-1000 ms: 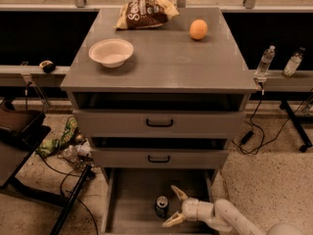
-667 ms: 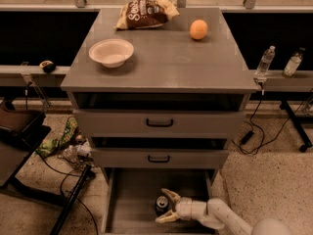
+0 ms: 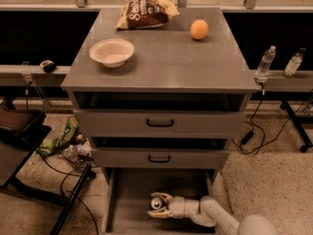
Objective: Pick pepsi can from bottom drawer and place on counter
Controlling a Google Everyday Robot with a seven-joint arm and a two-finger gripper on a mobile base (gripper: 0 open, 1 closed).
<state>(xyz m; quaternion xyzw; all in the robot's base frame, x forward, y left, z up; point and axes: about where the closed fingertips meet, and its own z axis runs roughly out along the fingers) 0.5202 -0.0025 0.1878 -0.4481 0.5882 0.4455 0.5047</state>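
1. The gripper (image 3: 153,204) is being held low inside the bottom drawer (image 3: 124,214), fingers (image 3: 163,196) apart, one on either side of the pepsi can (image 3: 157,202).
2. The can is being kept upright on the drawer floor, at 6 o'clock from the counter (image 3: 161,62).
3. A bowl (image 3: 112,52) at 9 o'clock, a chip bag (image 3: 146,12) at 12 and an orange (image 3: 199,29) at 1 are being borne there.

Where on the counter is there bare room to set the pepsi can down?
Bare on the counter: the front strip and the middle between bowl and orange. Crowded: the back, by the chip bag. Pincer is at the pepsi can in the bottom drawer.
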